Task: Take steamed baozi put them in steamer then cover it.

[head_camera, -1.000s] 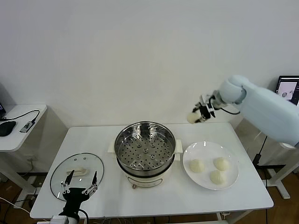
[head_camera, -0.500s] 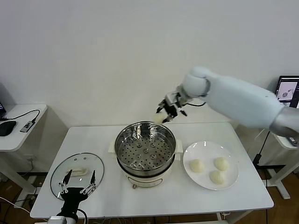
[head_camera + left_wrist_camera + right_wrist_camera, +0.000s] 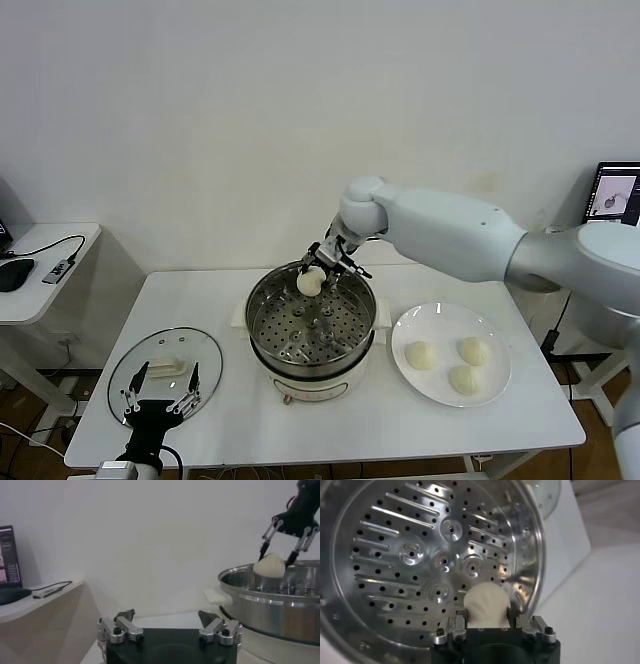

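Right tool [image 3: 313,270] is clamping one steamed baozi [image 3: 309,282] between its fingertips and is holding it over the back part of the steamer's floor. In the right wrist view the bun [image 3: 487,605] is sitting squarely between the pads, with the perforated floor [image 3: 420,555] open beneath it and no bun lying on it. From the left wrist view the bun [image 3: 269,565] is hanging within the steel rim [image 3: 260,587], its lower part already inside the basket.

Left tool [image 3: 158,395] is resting with its fingers spread apart, near the front edge of the tabletop [image 3: 230,425], just beside the cover [image 3: 165,365], which is lying flat on the robot's left of the cooker. Three more buns [image 3: 447,362] are waiting on the white plate [image 3: 495,335] on the right.

Judgement on the step in hand: the placement is under way and the task is at an early stage. The bun looks soft, so the grip should not be tightened further. A sound release calls for keeping the bun clear of the rim, lowering it close to the floor, and setting it toward one side so that room is left for the other three. Dropping it from this height risks a roll or a dent; brushing the rim risks tearing the skin. The fingers should part only once the bun is resting on the floor.
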